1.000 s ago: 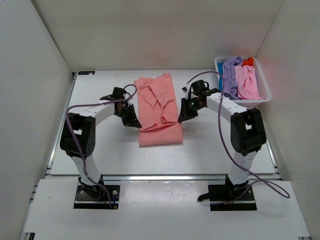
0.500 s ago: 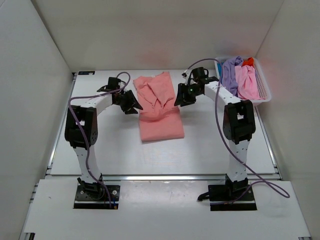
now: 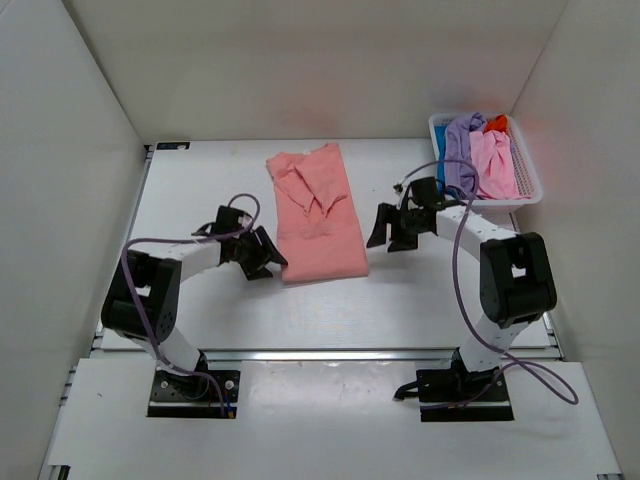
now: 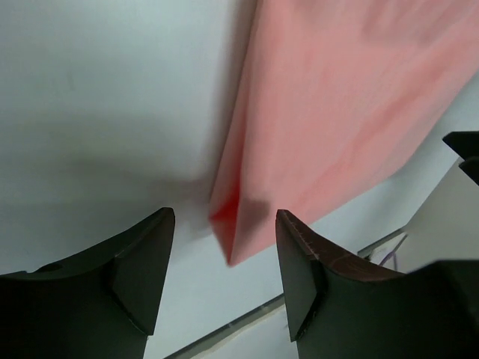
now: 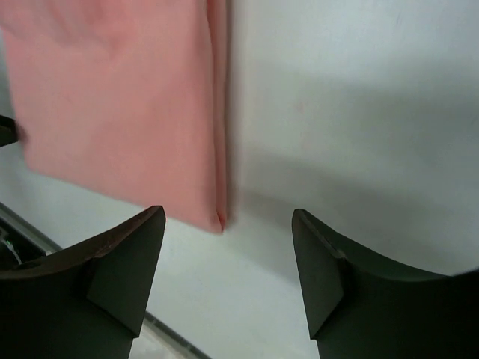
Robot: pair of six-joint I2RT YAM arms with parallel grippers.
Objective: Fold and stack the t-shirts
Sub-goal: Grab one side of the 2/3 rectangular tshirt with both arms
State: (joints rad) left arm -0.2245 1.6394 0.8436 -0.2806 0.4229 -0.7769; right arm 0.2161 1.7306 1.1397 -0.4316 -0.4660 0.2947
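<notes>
The white tabletop (image 3: 200, 180) carries the salmon-pink t-shirt (image 3: 315, 215) at its centre, folded into a strip. Its long axis runs near to far, with the rumpled end pointing away from the arms. A white basket (image 3: 527, 175) at far right holds more shirts. The left gripper (image 4: 224, 224) and right gripper (image 5: 228, 224) flank the near corners, jaws spread and empty.
</notes>
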